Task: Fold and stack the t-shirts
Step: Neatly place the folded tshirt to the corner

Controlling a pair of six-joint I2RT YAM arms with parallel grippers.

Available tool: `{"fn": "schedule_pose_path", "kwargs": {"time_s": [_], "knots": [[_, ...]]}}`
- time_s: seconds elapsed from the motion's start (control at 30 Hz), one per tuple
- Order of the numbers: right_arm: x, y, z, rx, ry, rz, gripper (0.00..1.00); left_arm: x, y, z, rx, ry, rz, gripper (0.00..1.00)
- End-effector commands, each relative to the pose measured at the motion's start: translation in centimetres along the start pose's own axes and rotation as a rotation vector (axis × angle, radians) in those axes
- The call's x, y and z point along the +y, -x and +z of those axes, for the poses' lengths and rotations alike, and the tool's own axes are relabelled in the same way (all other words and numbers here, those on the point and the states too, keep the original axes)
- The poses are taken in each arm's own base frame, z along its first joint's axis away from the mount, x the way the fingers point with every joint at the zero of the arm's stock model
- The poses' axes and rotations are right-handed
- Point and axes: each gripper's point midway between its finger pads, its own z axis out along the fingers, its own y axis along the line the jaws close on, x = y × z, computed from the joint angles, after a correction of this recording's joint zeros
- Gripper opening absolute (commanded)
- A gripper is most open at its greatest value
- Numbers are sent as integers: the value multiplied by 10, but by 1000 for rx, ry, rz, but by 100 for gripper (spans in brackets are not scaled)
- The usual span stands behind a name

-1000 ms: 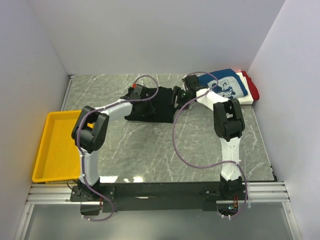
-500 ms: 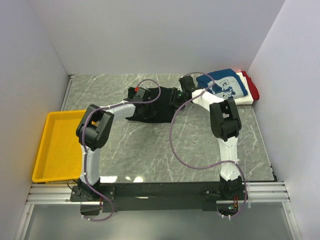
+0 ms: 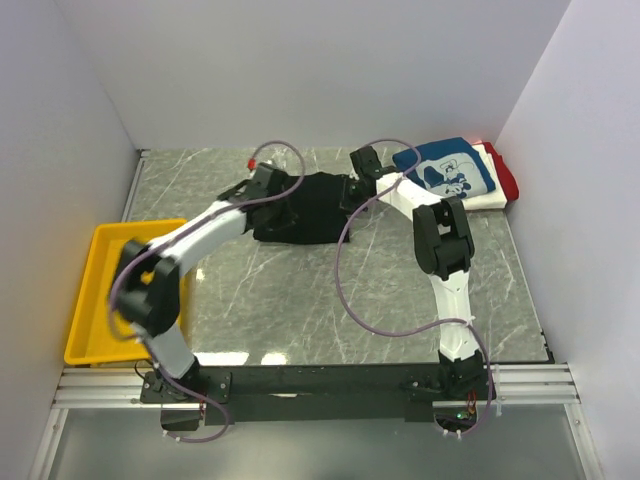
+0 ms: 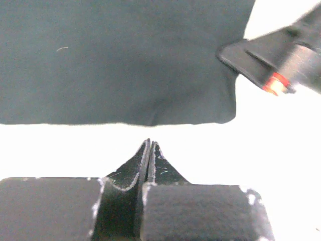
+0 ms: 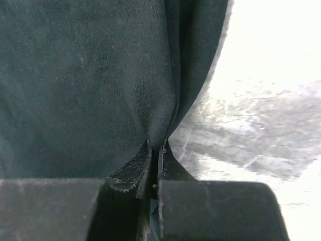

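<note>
The yellow tray (image 3: 100, 300) lies near, on the left, well apart from the work. Further on, the black tee (image 3: 305, 205) lies on the far half of the table (image 3: 300, 290) in a compact shape. The left gripper (image 4: 149, 146) is at its left edge with the fingers pressed together. In the wrist view a thin bright gap separates the tips from the hem, so it seems to hold nothing. The right gripper (image 5: 156, 146) is at the right edge and pinches a fold of the black cloth. In the far right corner is the stack (image 3: 490, 192), with the blue tee (image 3: 445, 168) on top.

I judge that the step is to drag the folded black tee to the right, towards the stack. To do it well, the left gripper must first move clear, while the right gripper keeps its grip. Then the right arm alone should pull the cloth evenly along the table, so that the layers do not slide.
</note>
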Motion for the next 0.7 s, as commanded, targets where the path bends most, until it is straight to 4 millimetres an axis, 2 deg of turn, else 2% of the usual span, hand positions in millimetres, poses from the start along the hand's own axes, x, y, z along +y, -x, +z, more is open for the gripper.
{"fn": "schedule_pose_path", "kwargs": {"time_s": [0.0, 0.03, 0.07, 0.13, 0.17, 0.2, 0.27, 0.4, 0.53, 0.67], "knots": [[-11, 14, -13, -36, -81, -66, 0, 5, 21, -66, -127, -10, 32, 0], [-14, 18, -17, -53, -93, -89, 0, 18, 16, -70, -132, 22, 41, 0], [-15, 25, -26, -79, -107, -107, 0, 18, 22, -89, -171, 6, 42, 0], [-24, 31, -38, -92, -145, -160, 0, 30, 14, -99, -175, 14, 56, 0], [-29, 38, -46, -107, -175, -184, 0, 30, 15, -112, -193, -4, 56, 0], [-27, 49, -54, -128, -184, -212, 0, 33, 12, -116, -192, -5, 58, 1], [-40, 52, -66, -96, -253, -304, 0, 43, 4, -124, -190, -2, 69, 0], [-68, 83, -101, -167, -458, -420, 0, 59, -8, -133, -186, 10, 88, 0], [-83, 104, -127, -203, -507, -450, 0, 64, -11, -143, -194, -2, 95, 1], [-93, 130, -151, -247, -564, -477, 0, 70, -12, -144, -197, 9, 109, 1]]}}
